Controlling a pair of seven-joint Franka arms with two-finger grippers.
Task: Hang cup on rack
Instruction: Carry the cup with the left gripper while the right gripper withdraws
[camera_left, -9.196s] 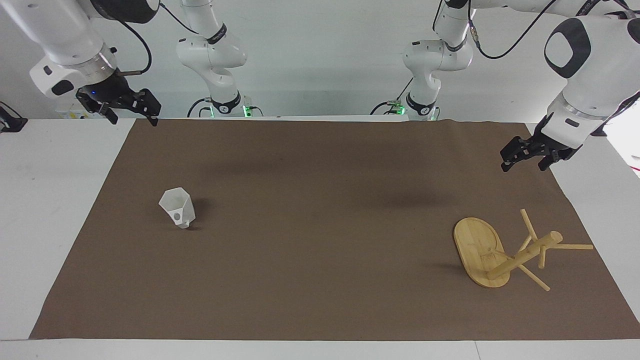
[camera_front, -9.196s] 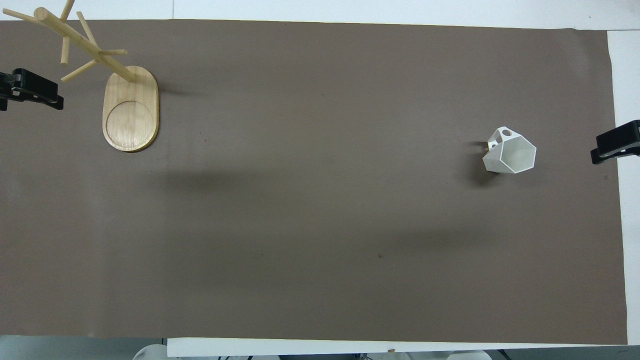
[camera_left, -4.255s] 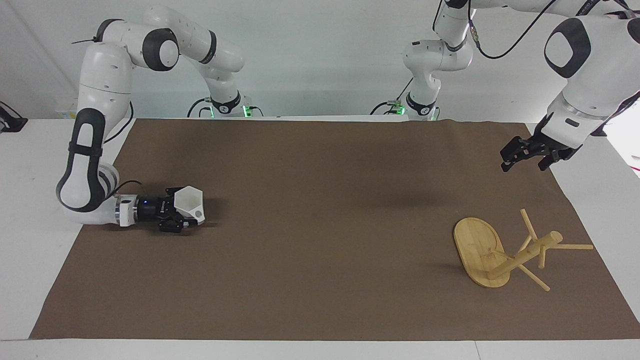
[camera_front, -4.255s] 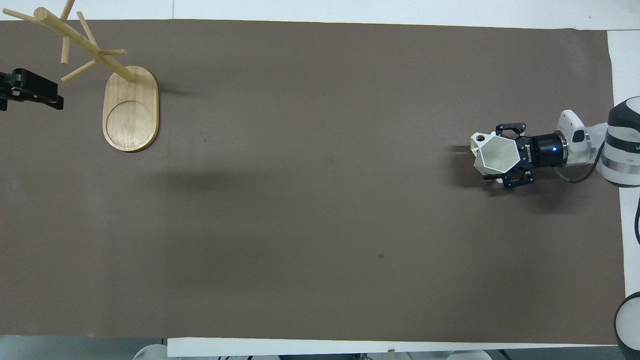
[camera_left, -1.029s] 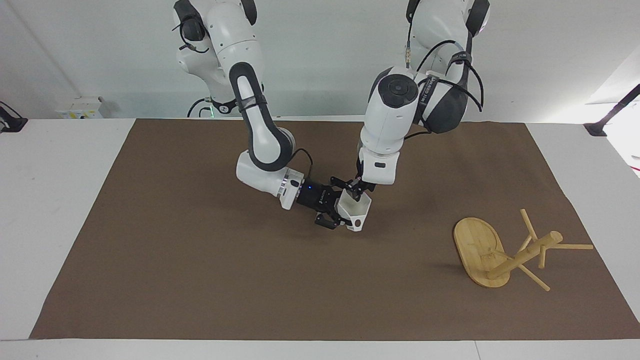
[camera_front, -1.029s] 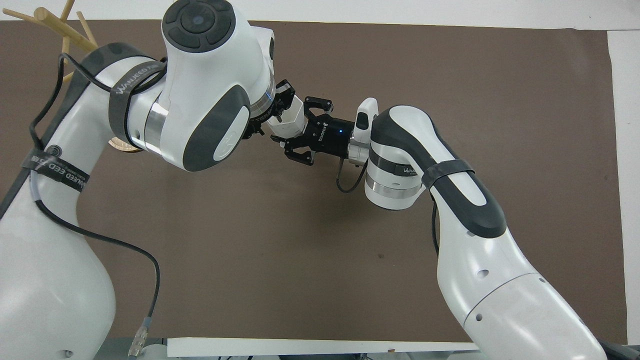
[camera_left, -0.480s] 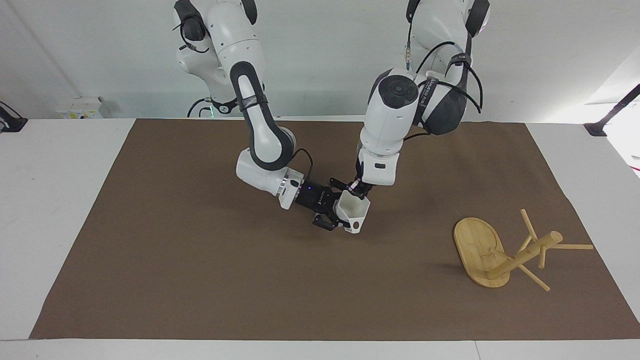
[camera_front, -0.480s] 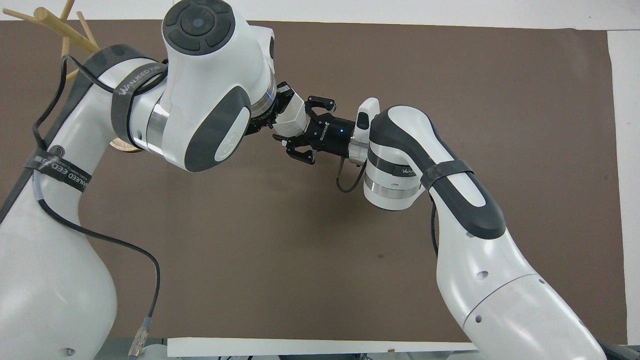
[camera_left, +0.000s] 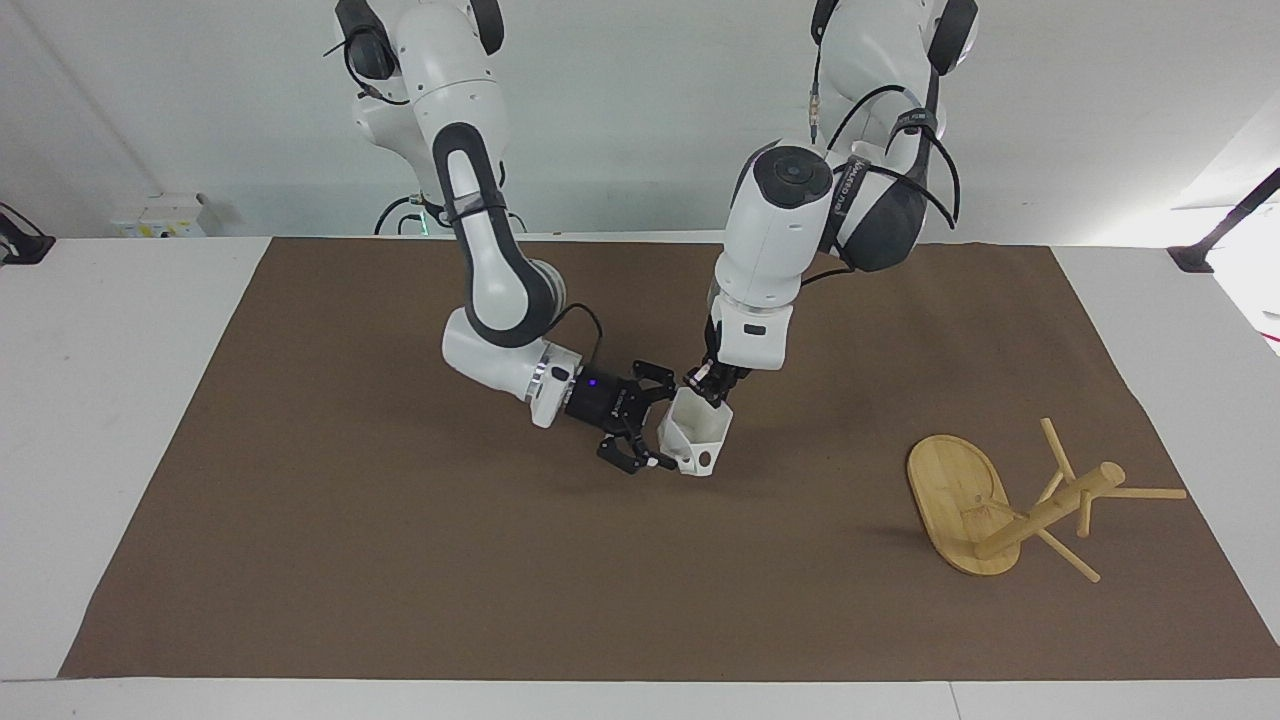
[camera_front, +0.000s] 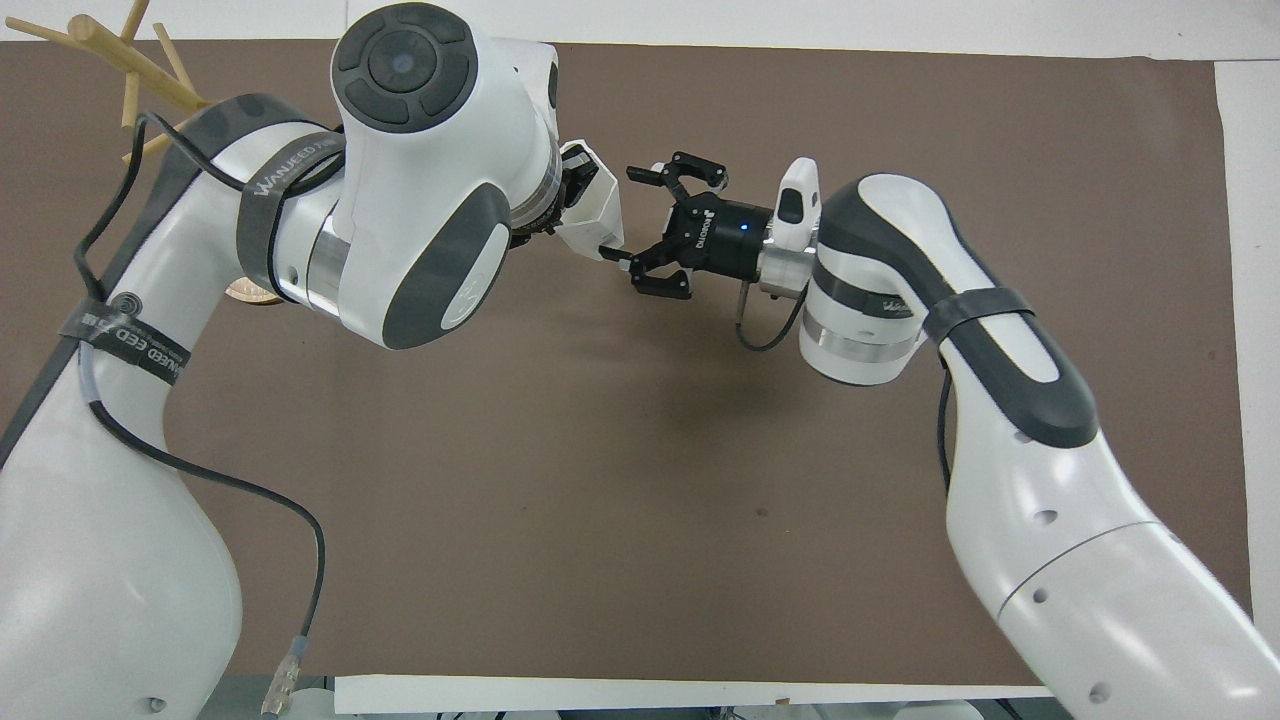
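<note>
Cup (camera_left: 693, 432) hangs mid-table, our left hand (camera_left: 708, 385) pinching its rim; our right hand (camera_left: 636, 432), fingers spread and empty, sits just beside it. Risk: a thin rim pinch could let it swing, missing the rack's (camera_left: 1010, 500) pegs.

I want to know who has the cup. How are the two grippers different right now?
The left gripper comes down from above and is shut on the rim of the cup; the right gripper reaches in sideways, beside the cup. The left gripper is pinched together; the right gripper is spread wide open, holding nothing. Both are black and over the middle of the brown mat.
</note>
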